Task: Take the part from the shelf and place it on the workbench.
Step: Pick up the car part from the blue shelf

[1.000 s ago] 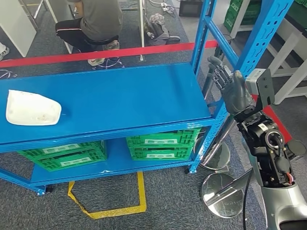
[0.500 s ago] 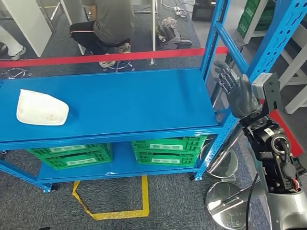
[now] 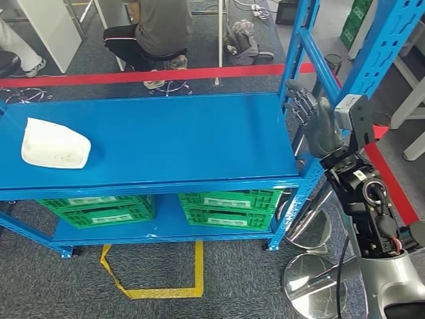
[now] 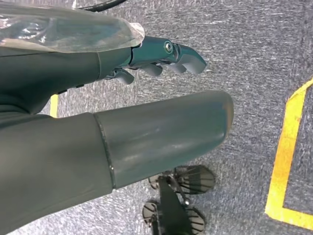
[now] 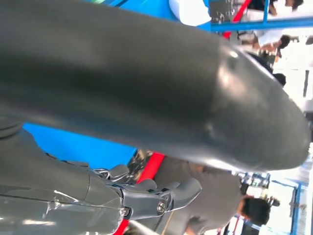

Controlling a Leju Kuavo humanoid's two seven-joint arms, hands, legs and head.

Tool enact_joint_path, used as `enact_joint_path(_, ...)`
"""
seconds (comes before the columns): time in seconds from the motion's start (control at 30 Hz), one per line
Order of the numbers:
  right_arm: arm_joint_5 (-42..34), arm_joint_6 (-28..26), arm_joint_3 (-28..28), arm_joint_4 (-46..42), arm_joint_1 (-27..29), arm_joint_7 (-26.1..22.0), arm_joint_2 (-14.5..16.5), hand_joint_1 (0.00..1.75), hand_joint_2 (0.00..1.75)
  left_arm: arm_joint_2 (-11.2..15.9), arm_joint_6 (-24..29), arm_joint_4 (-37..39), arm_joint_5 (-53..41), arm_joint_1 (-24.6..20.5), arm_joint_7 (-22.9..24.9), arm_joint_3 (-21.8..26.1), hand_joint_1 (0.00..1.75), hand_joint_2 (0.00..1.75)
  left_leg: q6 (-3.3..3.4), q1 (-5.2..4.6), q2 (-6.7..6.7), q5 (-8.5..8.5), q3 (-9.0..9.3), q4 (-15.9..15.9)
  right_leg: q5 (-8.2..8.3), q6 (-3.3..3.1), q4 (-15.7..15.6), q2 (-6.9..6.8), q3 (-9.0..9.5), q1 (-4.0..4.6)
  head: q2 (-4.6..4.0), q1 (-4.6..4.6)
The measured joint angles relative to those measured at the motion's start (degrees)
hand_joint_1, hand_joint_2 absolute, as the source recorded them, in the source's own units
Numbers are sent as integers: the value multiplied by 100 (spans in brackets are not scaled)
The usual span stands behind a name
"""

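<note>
1. Right hand (image 3: 317, 119): raised at the right end of the blue shelf (image 3: 165, 143), just outside its corner upright. Fingers (image 3: 301, 103) spread apart, holding nothing.
2. Right wrist view confirms this: thick grey thumb (image 5: 158, 88) and lighter fingers (image 5: 155, 193) extended, with nothing between them.
3. Part (image 3: 55, 144): white, rounded, shell-like piece lying flat on the shelf's top board. It sits at the far end of the board from the right hand, well apart from it, with bare blue board between them.
4. Left hand (image 4: 147, 98): left wrist view looks down at grey carpet (image 4: 258, 44); thumb and fingers extended, grasping nothing. A yellow floor line (image 4: 286, 161) lies beyond the fingertips.
5. Lower shelf level: two stacks of green crates (image 3: 228, 207), one below the part's end of the shelf, one nearer the right hand.
6. Beyond the shelf from the right hand: a red barrier belt (image 3: 165, 74) and a seated person (image 3: 160, 30).
7. Yellow tape outline (image 3: 165, 282) on the carpet in front of the shelf.
</note>
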Motion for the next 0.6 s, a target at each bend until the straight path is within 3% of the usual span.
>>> enact_joint_path(0.07,6,4,0,1,-4,4,0,0,0,7,4,0,3,-13,-4,0,0,0,39,-49,90,17,84,-204,-22,18,1,-60,1,33,0,6)
enact_joint_path(0.33,10,7,2,2,-4,7,0,0,0,7,5,0,4,-13,-7,0,0,0,40,-50,64,19,77,-200,-25,23,-5,-88,5,29,0,19)
enact_joint_path(0.43,14,28,9,1,-6,10,2,0,0,8,5,0,7,4,-7,0,0,0,58,-34,-28,27,86,-227,-52,58,-17,-157,29,27,0,18)
enact_joint_path(0.47,30,53,12,5,-8,10,2,0,0,5,5,0,12,9,-8,0,0,0,79,-8,-115,39,110,-260,-231,104,311,-57,-110,8,0,45)
enact_joint_path(0.5,45,84,19,23,-11,11,2,0,0,-2,6,0,18,17,-9,0,0,0,86,35,-269,43,145,-282,-268,176,561,69,-245,-39,0,87)
enact_joint_path(0.57,73,141,39,75,-21,12,2,0,0,-14,9,0,34,26,-10,0,0,0,42,104,-614,20,183,-256,-195,330,669,517,-360,-173,0,195)
enact_joint_path(0.6,73,156,49,100,-26,12,2,0,0,-17,11,0,38,29,-10,0,0,0,-7,124,-748,8,162,-213,-4,352,375,643,-261,-220,0,219)
